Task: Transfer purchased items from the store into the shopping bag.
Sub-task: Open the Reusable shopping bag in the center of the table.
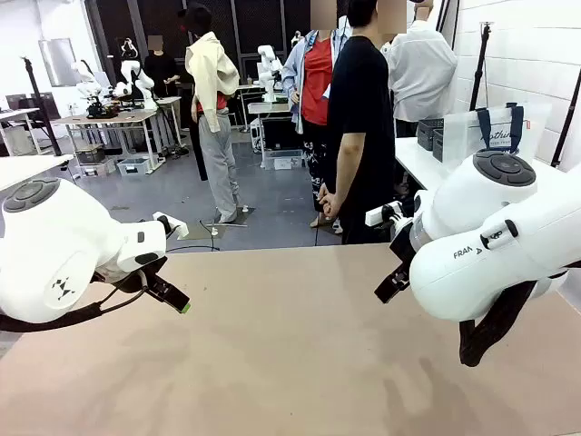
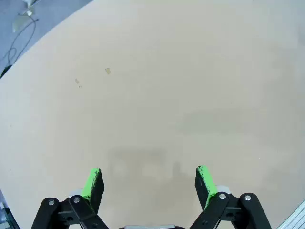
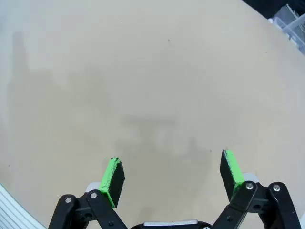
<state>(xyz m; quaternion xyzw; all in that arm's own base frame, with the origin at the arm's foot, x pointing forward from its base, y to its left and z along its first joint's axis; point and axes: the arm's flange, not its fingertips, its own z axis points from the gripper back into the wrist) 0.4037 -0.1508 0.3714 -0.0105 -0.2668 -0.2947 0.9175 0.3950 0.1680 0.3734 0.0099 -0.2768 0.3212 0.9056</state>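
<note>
Base of shopping bag (image 1: 495, 134) behind arm (image 1: 508, 238)

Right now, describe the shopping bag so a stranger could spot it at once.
Look past the right arm to the white side table behind it. The shopping bag stands there: clear plastic with navy handles, unlike the dark baskets beside it.

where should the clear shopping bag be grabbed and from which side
Probably by a navy strap handle, coming down from above: the shopping bag stands upright on the white side table, straps showing at its upper part, and its clear walls look too thin to pinch well.
</note>
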